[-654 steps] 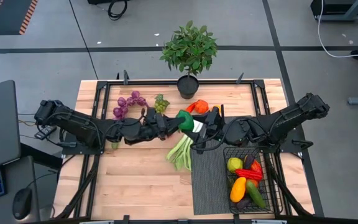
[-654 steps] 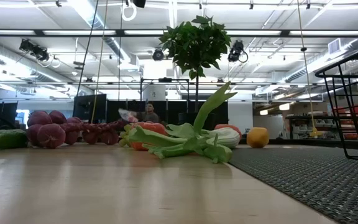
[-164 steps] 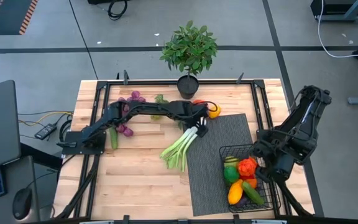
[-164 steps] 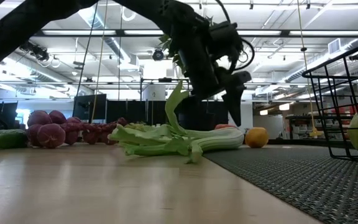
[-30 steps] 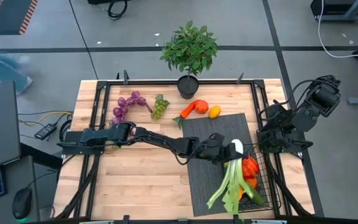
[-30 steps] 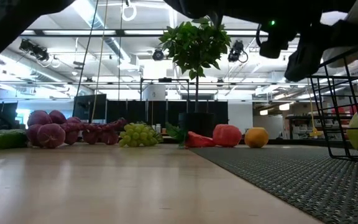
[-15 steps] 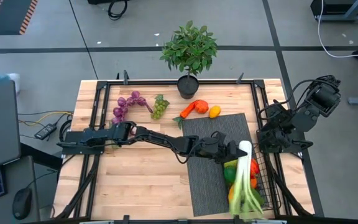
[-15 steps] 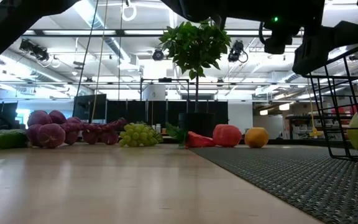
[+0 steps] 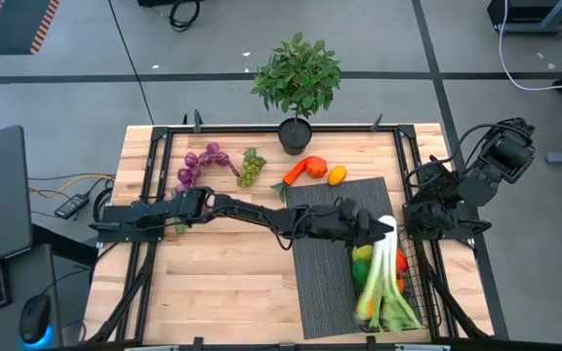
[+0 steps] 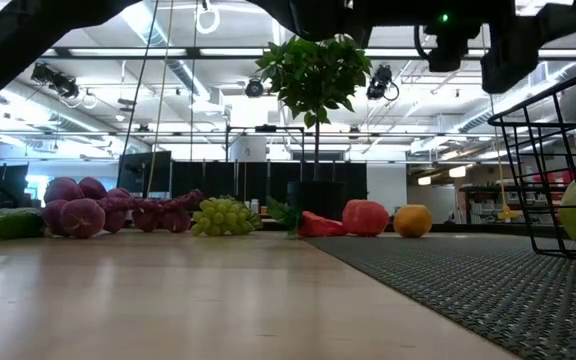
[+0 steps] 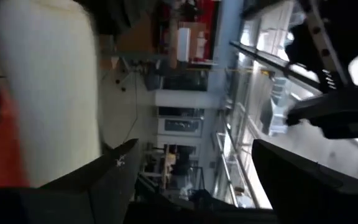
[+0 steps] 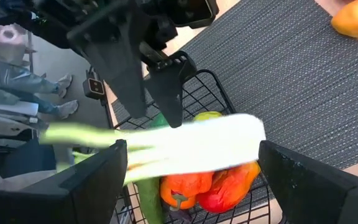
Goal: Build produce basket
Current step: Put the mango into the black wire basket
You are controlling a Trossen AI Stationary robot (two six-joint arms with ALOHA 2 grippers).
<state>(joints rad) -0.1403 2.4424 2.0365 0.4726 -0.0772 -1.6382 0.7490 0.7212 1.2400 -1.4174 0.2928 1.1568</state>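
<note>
The leek (image 9: 382, 273) is being released over the basket (image 9: 405, 255), which stands on the ribbed mat (image 9: 322, 253) at the table's right, already holding peppers and citrus. The left gripper (image 9: 377, 228) hangs at the basket's far rim with its fingers parted, the leek's white end just beside them. For a clean finish, the stalk should be let settle lengthwise inside the walls, and the arm should be lifted straight clear so the leaves are not dragged out. The right gripper (image 12: 188, 171), waiting just right of the basket, is spread wide. The leek is blurred, so whether it rests or falls cannot be told. The basket's near end is hidden by the leaves.
</note>
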